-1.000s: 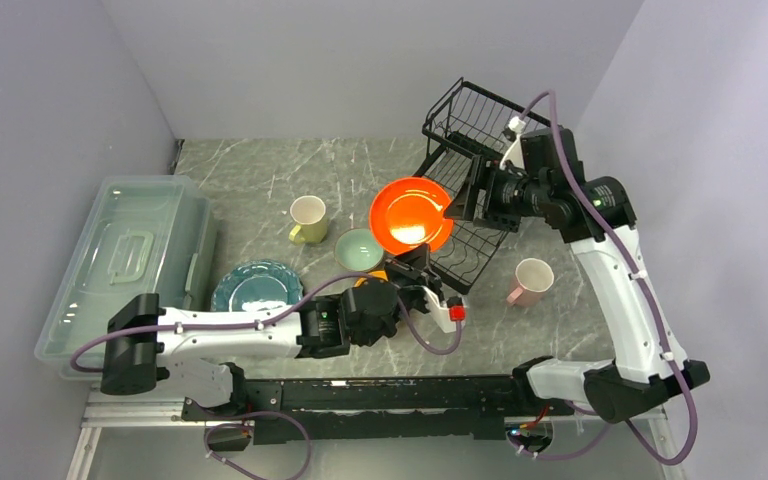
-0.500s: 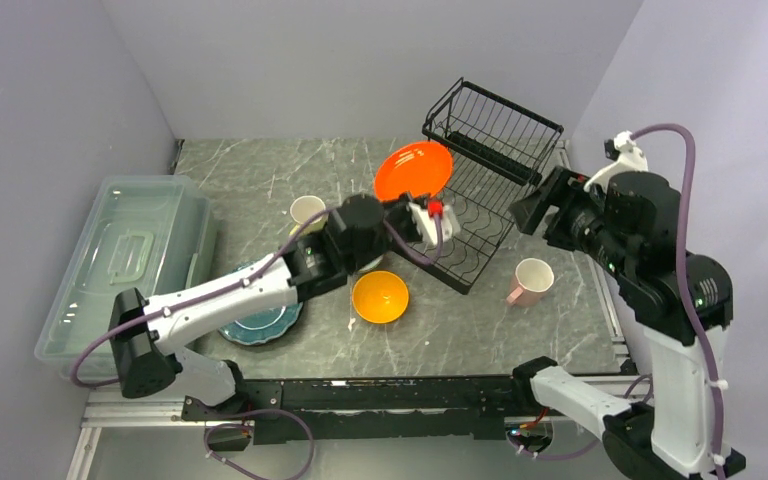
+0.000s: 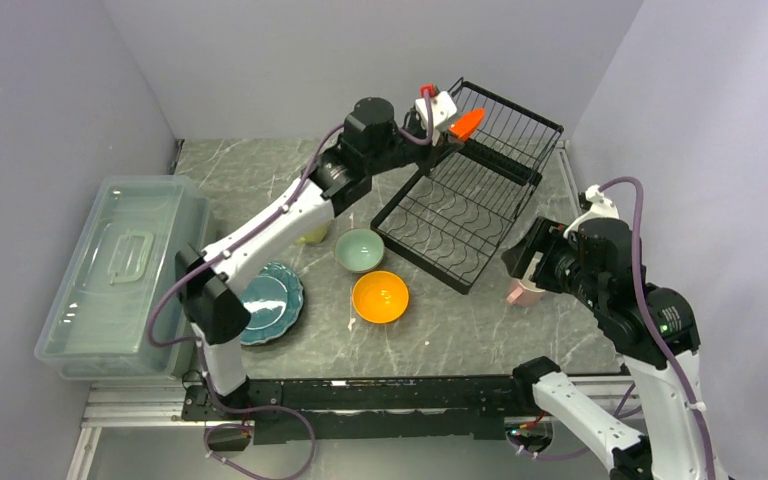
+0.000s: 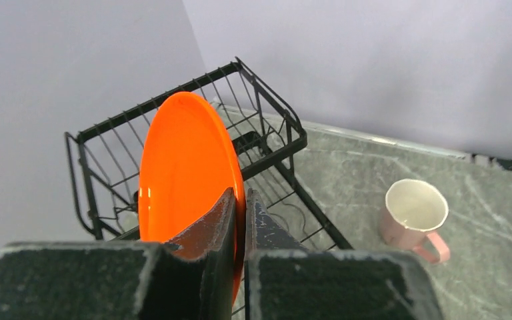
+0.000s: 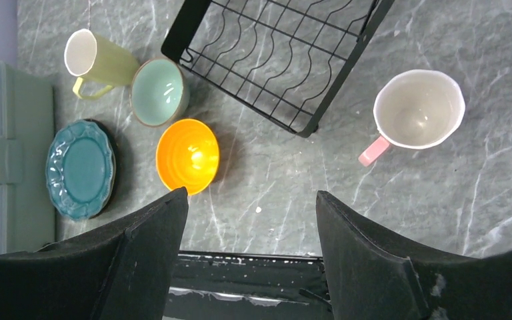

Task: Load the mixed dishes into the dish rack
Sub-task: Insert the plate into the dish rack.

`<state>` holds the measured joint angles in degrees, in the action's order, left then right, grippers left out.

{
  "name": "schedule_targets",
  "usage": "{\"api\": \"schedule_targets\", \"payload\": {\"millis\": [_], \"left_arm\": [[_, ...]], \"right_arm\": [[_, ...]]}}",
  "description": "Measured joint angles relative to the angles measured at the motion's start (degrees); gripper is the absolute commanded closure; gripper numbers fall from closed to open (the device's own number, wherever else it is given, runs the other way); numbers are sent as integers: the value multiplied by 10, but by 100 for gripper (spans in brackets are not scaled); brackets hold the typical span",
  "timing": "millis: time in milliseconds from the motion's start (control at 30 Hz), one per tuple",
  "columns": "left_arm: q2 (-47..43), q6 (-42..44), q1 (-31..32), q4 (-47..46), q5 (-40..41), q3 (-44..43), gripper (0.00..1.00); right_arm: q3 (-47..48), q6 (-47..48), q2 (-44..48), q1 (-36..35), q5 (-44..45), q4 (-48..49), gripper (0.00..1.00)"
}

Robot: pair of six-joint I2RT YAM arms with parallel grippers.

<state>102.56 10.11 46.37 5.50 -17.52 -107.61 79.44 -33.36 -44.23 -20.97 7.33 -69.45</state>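
Your left gripper (image 4: 239, 200) is pinched tight on the rim of the small orange-red plate (image 4: 187, 160). The plate is smooth and glossy, held on edge at the raised basket of the black wire dish rack (image 3: 450, 215). Your right gripper (image 5: 250, 200) has its fingers spread wide and holds nothing. It hangs over the grey marbled table (image 5: 440, 200). Below it sit the scalloped teal plates (image 5: 80, 168), the shiny orange-yellow bowl (image 5: 188, 155) and the upright pink mug (image 5: 417, 110) beside the rack.

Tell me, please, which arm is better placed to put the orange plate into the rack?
Left. Its fingers pinch the small orange-red plate upright at the basket of the dish rack; the right fingers are open, empty, by the pink mug.
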Motion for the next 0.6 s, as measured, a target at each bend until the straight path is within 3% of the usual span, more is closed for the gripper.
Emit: {"api": "schedule_targets", "payload": {"millis": [300, 600], "left_arm": [[124, -182, -82, -48, -112, -121, 100], [238, -317, -131, -130, -160, -267, 100]], "right_arm": [[-26, -5, 61, 0, -19, 0, 27], [-78, -21, 100, 0, -48, -11, 28]]}}
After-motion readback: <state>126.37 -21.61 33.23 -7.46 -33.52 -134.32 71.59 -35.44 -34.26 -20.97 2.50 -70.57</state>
